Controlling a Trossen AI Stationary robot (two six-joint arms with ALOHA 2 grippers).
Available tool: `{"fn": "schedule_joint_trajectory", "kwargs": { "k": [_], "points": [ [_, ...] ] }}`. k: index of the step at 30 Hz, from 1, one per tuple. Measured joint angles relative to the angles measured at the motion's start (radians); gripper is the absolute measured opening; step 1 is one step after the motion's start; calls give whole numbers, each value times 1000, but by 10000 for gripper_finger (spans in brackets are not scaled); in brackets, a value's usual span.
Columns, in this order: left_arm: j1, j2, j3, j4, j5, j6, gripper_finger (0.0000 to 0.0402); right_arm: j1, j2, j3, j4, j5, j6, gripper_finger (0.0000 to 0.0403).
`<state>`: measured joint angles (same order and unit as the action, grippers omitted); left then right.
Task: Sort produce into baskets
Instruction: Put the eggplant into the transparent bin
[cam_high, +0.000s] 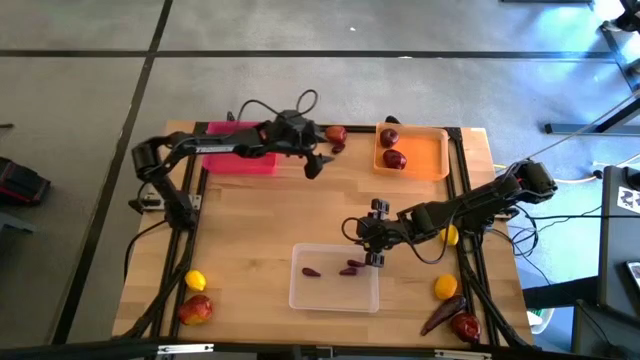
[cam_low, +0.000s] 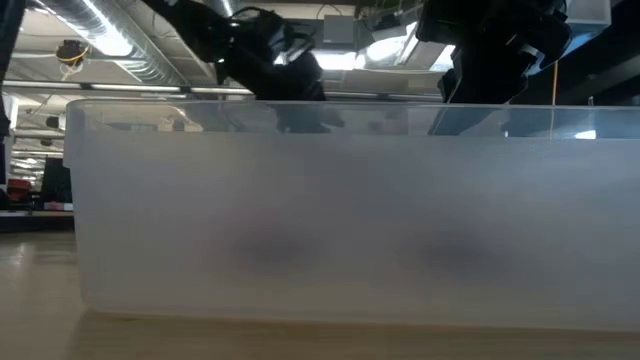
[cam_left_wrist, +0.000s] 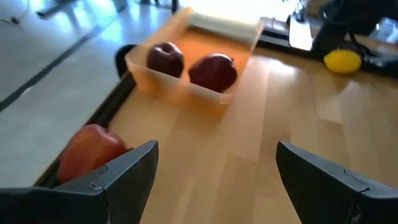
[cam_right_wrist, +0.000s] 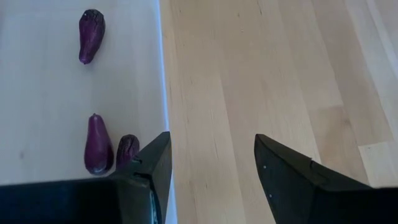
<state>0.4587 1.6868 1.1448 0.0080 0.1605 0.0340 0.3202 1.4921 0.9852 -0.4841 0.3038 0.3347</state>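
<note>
From above, the left gripper (cam_high: 318, 160) hovers beside the pink basket (cam_high: 240, 160), near a red apple (cam_high: 336, 133). The right gripper (cam_high: 372, 238) hangs over the far edge of the clear basket (cam_high: 335, 290), which holds three purple pods (cam_high: 350, 268). The orange basket (cam_high: 425, 155) holds two dark apples (cam_high: 394, 158).

At table height, the clear basket's wall (cam_low: 340, 215) fills the view.

The left wrist shows its fingers (cam_left_wrist: 127, 168) spread apart, empty.

The right wrist shows its fingers (cam_right_wrist: 289, 171) apart too, holding nothing.
</note>
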Motion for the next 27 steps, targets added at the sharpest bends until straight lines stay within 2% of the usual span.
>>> {"fn": "schedule_joint_trajectory", "kwargs": {
  "k": [5, 8, 12, 16, 27],
  "points": [
    [-9, 87, 101, -91, -10, 36, 321, 0, 0, 0, -23, 0, 0, 193],
    [-6, 135, 139, -108, -29, -2, 321, 0, 0, 0, -24, 0, 0, 193],
    [-6, 195, 163, -108, -35, -43, 321, 0, 0, 0, -29, 0, 0, 193],
    [-4, 251, 163, -113, -86, -74, 320, 0, 0, 0, -34, -1, 1, 193],
    [58, 364, 165, -100, -115, -148, 260, 0, 0, 0, -35, -1, 7, 193]
  ]
}}
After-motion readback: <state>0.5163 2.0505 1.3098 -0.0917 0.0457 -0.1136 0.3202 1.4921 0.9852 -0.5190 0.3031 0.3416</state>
